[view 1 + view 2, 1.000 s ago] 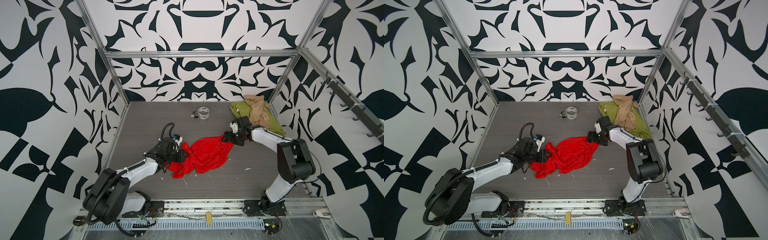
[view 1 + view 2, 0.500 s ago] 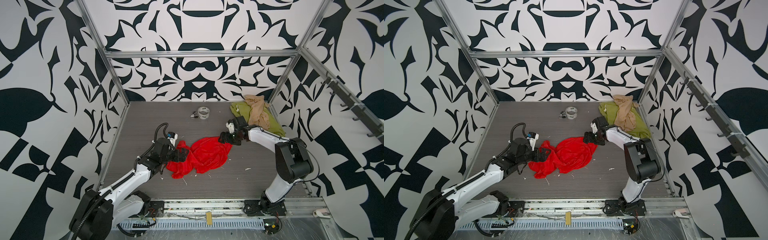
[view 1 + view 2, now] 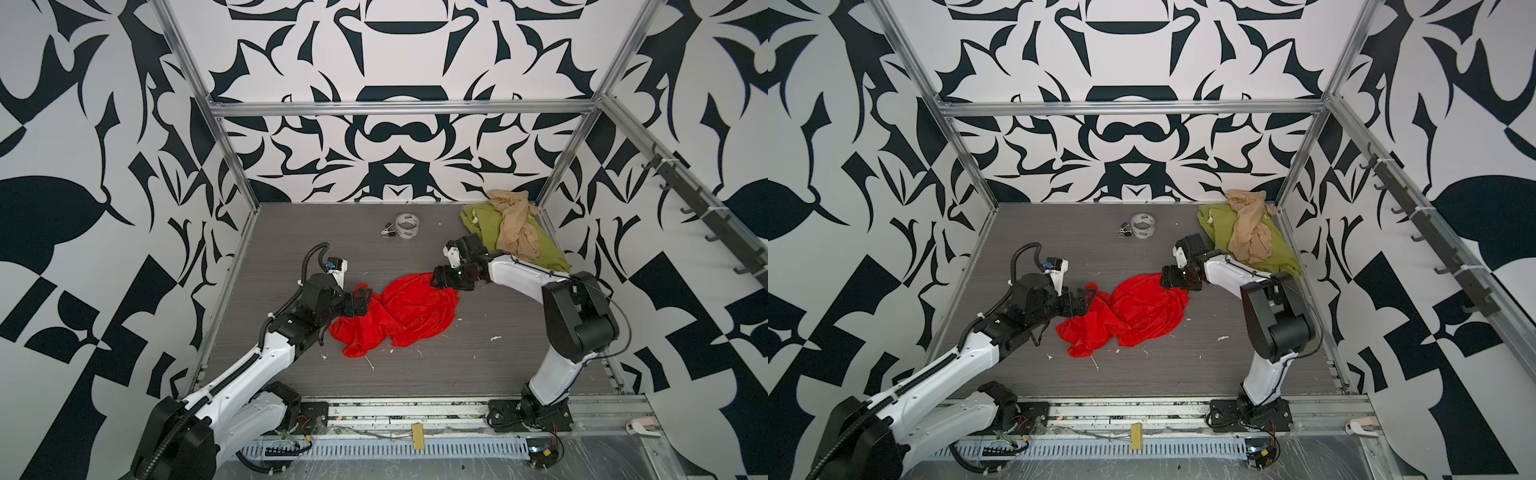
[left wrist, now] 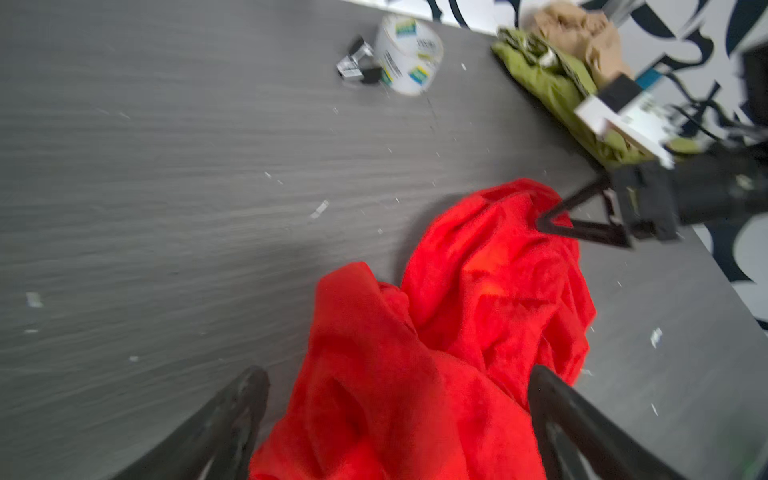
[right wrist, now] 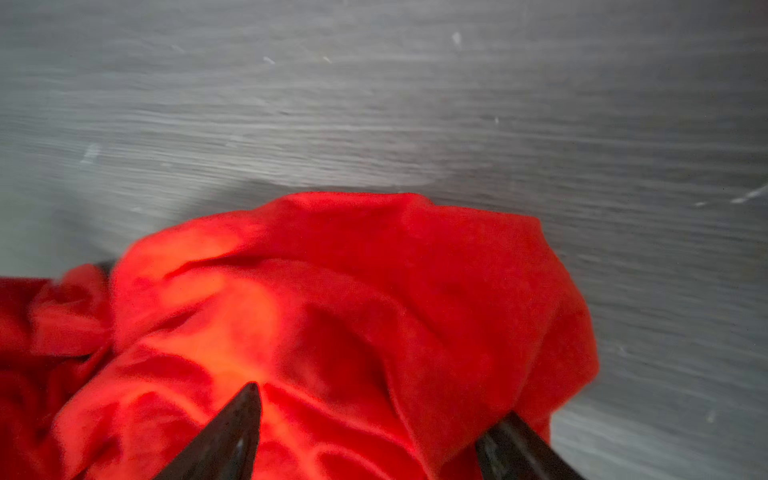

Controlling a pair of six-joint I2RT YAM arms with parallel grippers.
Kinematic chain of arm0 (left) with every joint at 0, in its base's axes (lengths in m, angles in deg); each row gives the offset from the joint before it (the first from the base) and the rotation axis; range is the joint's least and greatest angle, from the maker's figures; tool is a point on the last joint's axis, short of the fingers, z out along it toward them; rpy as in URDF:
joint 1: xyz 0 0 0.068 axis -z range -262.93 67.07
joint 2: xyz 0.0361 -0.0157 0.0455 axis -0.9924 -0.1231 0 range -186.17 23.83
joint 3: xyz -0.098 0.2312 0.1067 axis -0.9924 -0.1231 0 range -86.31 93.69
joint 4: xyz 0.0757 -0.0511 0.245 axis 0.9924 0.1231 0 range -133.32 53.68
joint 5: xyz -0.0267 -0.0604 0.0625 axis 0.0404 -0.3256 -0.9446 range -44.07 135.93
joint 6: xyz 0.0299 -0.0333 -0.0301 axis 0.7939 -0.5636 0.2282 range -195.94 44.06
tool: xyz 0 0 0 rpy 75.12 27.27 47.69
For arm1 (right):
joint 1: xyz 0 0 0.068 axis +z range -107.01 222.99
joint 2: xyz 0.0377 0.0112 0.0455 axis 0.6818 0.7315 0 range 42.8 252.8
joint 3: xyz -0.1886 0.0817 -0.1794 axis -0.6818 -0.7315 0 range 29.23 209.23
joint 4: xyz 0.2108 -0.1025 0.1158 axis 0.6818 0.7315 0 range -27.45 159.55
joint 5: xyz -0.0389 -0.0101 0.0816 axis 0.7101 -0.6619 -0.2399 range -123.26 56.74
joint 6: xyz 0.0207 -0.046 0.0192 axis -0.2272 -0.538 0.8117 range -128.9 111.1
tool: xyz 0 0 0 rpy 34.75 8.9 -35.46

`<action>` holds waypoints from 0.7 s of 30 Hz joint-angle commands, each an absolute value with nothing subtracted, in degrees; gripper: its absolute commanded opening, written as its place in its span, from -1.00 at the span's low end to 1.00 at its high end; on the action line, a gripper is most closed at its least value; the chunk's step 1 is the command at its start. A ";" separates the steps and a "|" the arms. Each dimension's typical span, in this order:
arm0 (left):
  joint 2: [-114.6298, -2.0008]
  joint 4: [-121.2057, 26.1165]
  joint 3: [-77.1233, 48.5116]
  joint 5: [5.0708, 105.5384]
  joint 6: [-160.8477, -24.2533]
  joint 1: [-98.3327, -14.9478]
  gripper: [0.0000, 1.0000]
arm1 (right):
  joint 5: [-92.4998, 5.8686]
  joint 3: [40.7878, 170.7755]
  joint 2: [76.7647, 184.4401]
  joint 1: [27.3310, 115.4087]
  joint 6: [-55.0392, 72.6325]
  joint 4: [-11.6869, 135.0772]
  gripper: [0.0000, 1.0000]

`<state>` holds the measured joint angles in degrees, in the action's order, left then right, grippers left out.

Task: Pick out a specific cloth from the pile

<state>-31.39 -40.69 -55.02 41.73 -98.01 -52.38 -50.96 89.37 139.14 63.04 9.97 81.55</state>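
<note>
The cloth [image 3: 399, 316] [image 3: 1133, 311] is bright red and lies crumpled mid-table, apart from the pile [image 3: 511, 237] [image 3: 1250, 237] of olive-green and beige cloths in the back right corner. My left gripper [image 3: 361, 301] [image 3: 1084, 301] sits at the cloth's left end. In the left wrist view it [image 4: 395, 386] is open wide, with red folds [image 4: 457, 311] between the jaws. My right gripper [image 3: 440, 282] [image 3: 1169, 278] is at the cloth's back right edge. In the right wrist view it [image 5: 380, 409] is open, straddling a fold of the cloth [image 5: 353, 291].
A tape roll [image 3: 406, 226] [image 3: 1143, 226] with a binder clip [image 3: 388, 230] beside it lies near the back wall. Small white scraps dot the grey table [image 3: 291, 232]. Metal frame posts stand at the corners, and a hook rail [image 3: 706, 216] runs along the right wall.
My left gripper has opened and let go of the cloth's left end, and that arm has stretched out. My right gripper has moved left onto the cloth's back right edge.
</note>
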 commanded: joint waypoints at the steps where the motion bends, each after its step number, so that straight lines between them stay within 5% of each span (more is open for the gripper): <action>1: -28.02 -39.04 -53.49 32.95 -97.48 -52.43 0.99 | -51.95 87.38 130.32 63.38 9.39 79.37 0.61; 9: -23.94 -38.79 -53.01 23.72 -93.08 -52.89 0.99 | -47.82 82.28 120.12 63.43 8.99 83.28 0.58; 13: -23.98 -40.20 -55.07 19.58 -87.37 -53.72 0.99 | -36.03 77.21 112.82 63.31 6.02 82.31 0.58; 17: -25.35 -49.04 -61.21 19.43 -80.14 -60.60 0.99 | -26.22 59.96 99.72 63.30 -7.70 61.46 0.63; 19: -27.36 -58.43 -65.56 22.19 -76.24 -65.52 1.00 | -17.50 50.22 95.33 63.29 -12.04 46.72 0.94; 21: -32.19 -63.93 -67.07 25.97 -75.51 -70.86 1.00 | -10.74 43.07 95.72 61.80 -12.54 32.91 0.99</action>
<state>-27.88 -53.32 -64.57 22.84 -80.96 -66.13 -24.90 48.95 95.55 62.97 -5.48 55.63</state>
